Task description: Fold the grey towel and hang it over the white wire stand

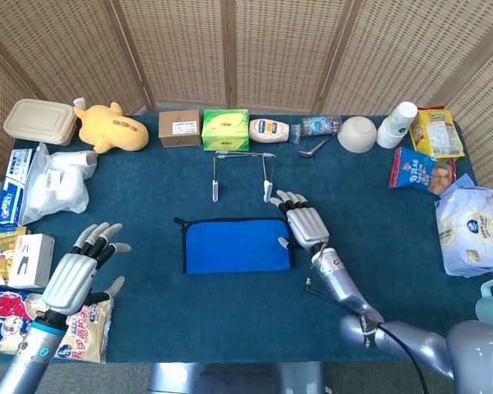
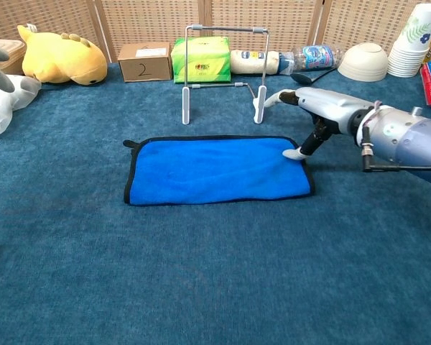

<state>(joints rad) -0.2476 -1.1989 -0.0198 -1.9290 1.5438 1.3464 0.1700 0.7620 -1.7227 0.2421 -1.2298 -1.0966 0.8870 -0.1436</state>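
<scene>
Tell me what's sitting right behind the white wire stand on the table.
Behind the white wire stand sit a green box, a brown carton to its left and a white bottle lying to its right. Nothing visible is hidden behind its thin wires.

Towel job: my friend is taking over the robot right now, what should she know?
Right hand: fingers spread, thumb tip touching the towel's right edge, holding nothing.
Left hand: open, off at the table's near-left, away from the towel.
The towel looks blue here, not grey; it lies flat as a strip, apparently already folded.
White wire stand stands upright just behind it, with nothing on it.
Left: pick up the towel and drape it over the stand's top bar.
</scene>
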